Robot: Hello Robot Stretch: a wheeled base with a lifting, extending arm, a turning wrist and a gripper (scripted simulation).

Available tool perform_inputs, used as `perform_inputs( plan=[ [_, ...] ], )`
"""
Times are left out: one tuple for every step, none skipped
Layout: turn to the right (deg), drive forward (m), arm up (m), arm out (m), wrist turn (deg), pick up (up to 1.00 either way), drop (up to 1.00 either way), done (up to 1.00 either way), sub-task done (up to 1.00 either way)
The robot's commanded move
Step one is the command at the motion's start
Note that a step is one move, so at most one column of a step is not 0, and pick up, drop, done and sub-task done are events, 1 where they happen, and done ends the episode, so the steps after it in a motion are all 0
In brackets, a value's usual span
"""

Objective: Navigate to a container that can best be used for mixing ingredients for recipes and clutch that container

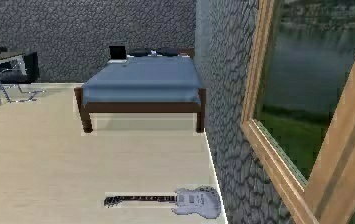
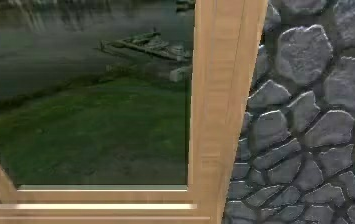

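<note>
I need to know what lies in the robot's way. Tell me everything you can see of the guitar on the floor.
The guitar is an electric one, lying flat on the pale wooden floor near the forward view's bottom edge. Its body is silvery white; a thin dark neck runs from it toward the view's left. The body lies close to the foot of the stone wall; whether they touch I cannot tell. Nothing rests on it.

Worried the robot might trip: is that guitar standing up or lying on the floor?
Lying flat: the guitar stretches sideways, its whole length resting on the pale floor.
</note>
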Motion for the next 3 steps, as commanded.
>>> perform_inputs(
  plan=[
    [-45.0, 0.00, 0.00, 0.00, 0.0, 0.00, 0.00, 0.00, 0.00],
    [-15.0, 0.00, 0.00, 0.00, 0.0, 0.00, 0.00, 0.00, 0.00],
    [0.0, 0.30, 0.00, 0.00, 0.0, 0.00, 0.00, 0.00, 0.00]
  ],
)
